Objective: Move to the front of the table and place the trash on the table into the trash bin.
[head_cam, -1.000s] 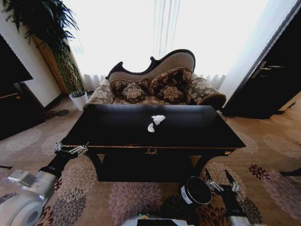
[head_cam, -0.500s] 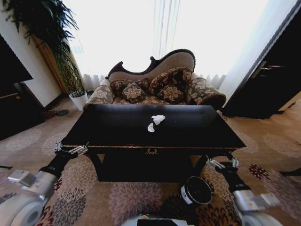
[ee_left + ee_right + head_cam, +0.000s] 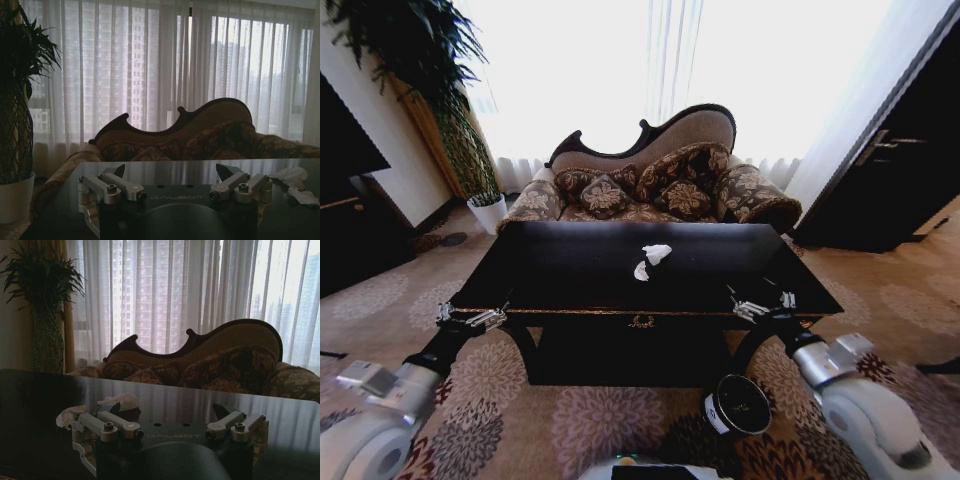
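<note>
Grippers both spread wide and empty, I note: right gripper (image 3: 758, 304) at the glossy black table's (image 3: 570, 280) 5 o'clock edge, left gripper (image 3: 472, 316) at 8; crumpled white paper scraps (image 3: 651, 258) lie mid-table, dark cylindrical trash bin (image 3: 737, 405) on the floor.

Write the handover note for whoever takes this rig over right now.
Left gripper: jaws open, empty, at the front-left corner of the glossy black gold-edged table.
Right gripper: jaws open, empty, above the table's front-right edge.
Two crumpled white paper scraps lie mid-table, untouched.
Small dark cylindrical trash bin stands on the carpet before the table, right of centre.
Done: robot faces the table. Left: pick up both scraps, bin them.
</note>
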